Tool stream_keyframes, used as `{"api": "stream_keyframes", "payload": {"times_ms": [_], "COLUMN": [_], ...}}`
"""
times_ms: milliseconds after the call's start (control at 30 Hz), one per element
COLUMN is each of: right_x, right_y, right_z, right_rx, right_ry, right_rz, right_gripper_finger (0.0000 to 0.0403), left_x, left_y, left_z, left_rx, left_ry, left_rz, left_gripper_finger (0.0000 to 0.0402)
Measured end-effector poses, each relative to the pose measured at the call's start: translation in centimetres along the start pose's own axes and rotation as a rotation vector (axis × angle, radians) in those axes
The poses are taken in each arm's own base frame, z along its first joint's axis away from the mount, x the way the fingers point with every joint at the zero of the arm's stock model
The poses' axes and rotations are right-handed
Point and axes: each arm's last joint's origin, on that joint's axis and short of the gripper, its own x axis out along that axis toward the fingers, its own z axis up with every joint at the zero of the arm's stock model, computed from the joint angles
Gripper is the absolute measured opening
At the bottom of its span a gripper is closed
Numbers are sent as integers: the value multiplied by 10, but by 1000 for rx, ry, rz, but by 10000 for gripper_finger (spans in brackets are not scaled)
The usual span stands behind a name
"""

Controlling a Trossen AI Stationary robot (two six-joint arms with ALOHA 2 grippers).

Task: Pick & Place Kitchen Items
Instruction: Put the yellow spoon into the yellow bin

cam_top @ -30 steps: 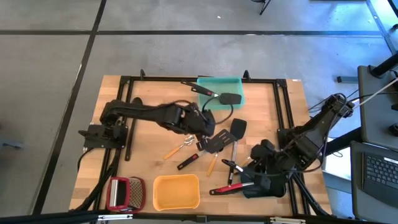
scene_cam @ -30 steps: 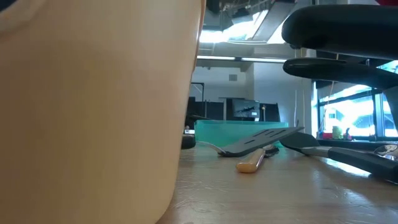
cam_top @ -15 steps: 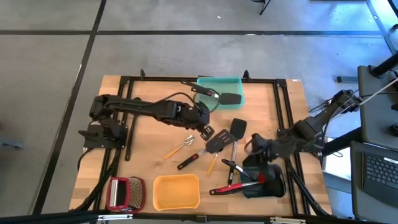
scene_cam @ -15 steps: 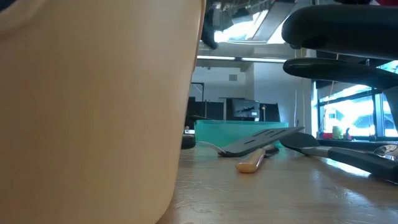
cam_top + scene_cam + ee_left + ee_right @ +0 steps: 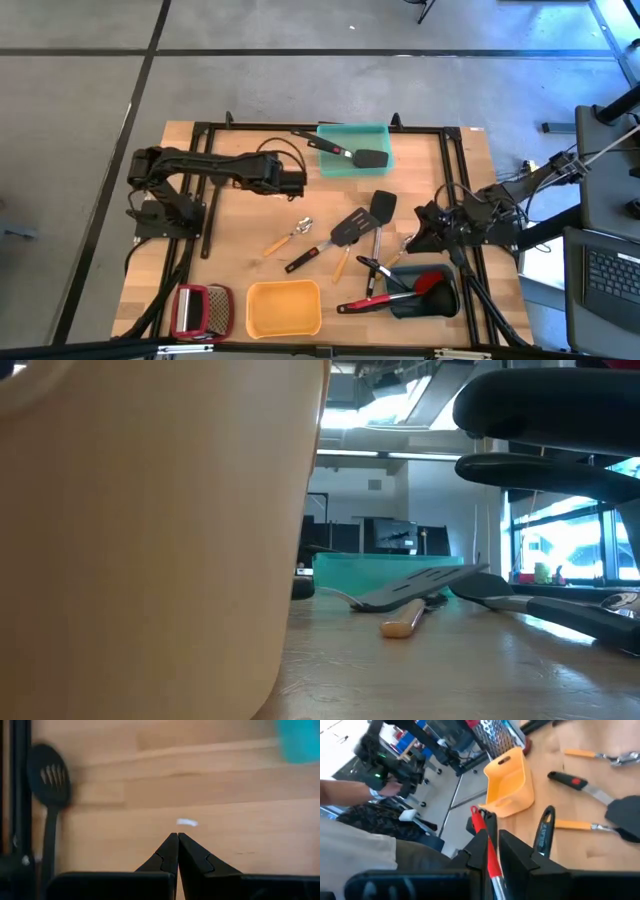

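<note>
- Left of frame, the left tool (image 5: 296, 181) has pulled back from the utensil pile, clenched and empty, above bare table (image 5: 240, 225).
- Centre, the black turner (image 5: 335, 238) it hovered over lies released among the spoons.
- Right, the right tool (image 5: 418, 240) hovers by the grey tray (image 5: 440, 300), slightly open and empty, the red-handled utensil (image 5: 490, 854) still in the tray.

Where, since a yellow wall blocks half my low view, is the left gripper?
Observer: The left gripper hangs shut and empty over bare table, just left of the teal tray.
Operator: And the right one?
Observer: The right gripper is near the table's right rail, beside the grey-blue tray.
Operator: Anything in the teal tray?
Observer: One black spatula, its head inside and its handle poking out over the rim.
</note>
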Motion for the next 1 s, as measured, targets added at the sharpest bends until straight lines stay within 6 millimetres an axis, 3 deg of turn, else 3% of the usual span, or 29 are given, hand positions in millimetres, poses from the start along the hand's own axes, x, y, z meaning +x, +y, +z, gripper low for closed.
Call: {"api": "stream_keyframes", "payload": {"times_ms": [333, 533, 767, 1000], "right_x": [-6, -10, -14, -14], "right_y": [-15, -25, -33, -36], "right_z": [14, 23, 30, 34], "right_rx": [-37, -30, -20, -14], "right_ry": [-14, -46, -72, -99], "right_rz": [22, 8, 6, -5], "right_gripper_finger": [49, 49, 49, 49], "left_x": [34, 53, 74, 83], "left_y": [47, 76, 83, 79], "left_z": [-12, -20, -28, -30], "left_rx": [-112, -135, -78, -64], "left_ry": [112, 159, 217, 223], "left_rz": [174, 419, 418, 343], "left_gripper_finger": [3, 4, 15, 101]}}
